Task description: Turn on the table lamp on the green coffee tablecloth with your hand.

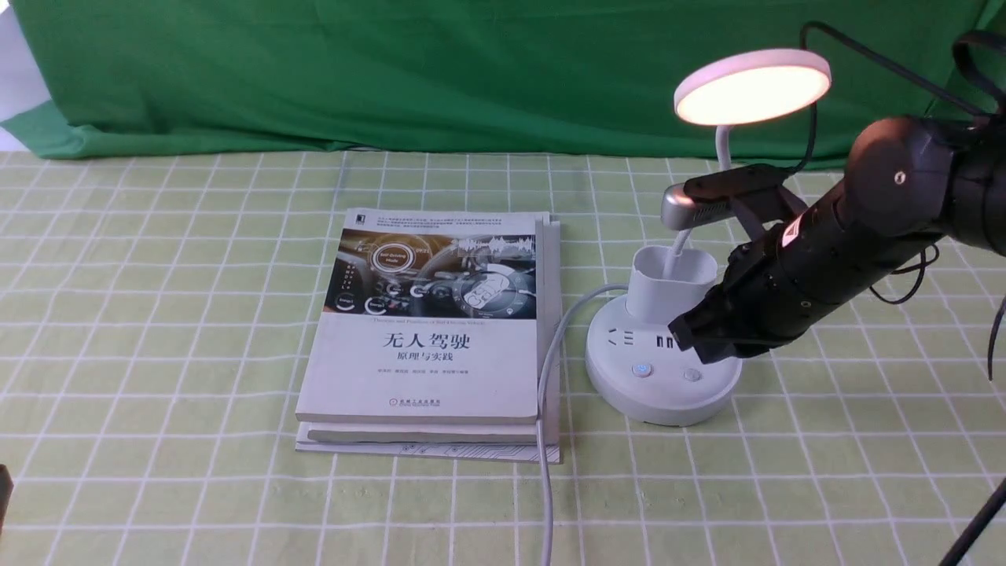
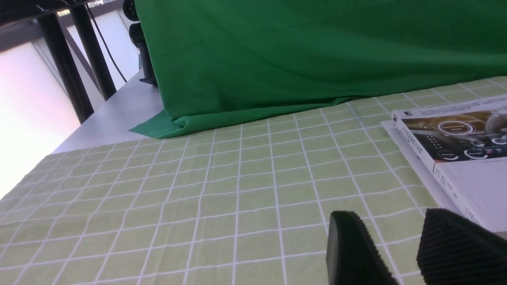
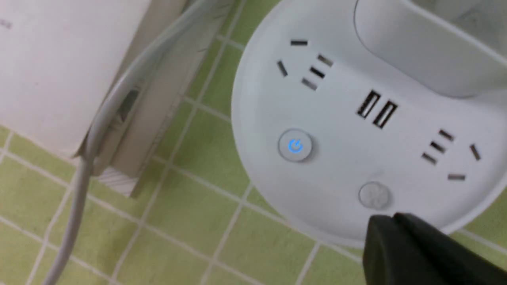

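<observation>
The white table lamp stands on the green coffee tablecloth [image 1: 157, 314] at the right, and its round disc head [image 1: 752, 86] glows warm. On its round base [image 1: 660, 397] one button [image 1: 643, 369] shows a blue light, and beside it is a plain grey button [image 1: 692, 375]. My right gripper [image 1: 682, 334], the hand, is shut and empty, with its tip just above the base's right side. In the right wrist view the shut tip [image 3: 390, 221] sits right next to the grey button [image 3: 373, 194], near the blue-lit button [image 3: 295, 145]. My left gripper [image 2: 388, 217] is open over bare cloth.
Two stacked books [image 1: 432, 330] lie just left of the lamp. The lamp's grey cable [image 1: 546, 409] runs along their right edge toward the table's front. A dark green backdrop [image 1: 393, 71] hangs behind. A black stand leg [image 1: 974, 527] crosses the near right corner.
</observation>
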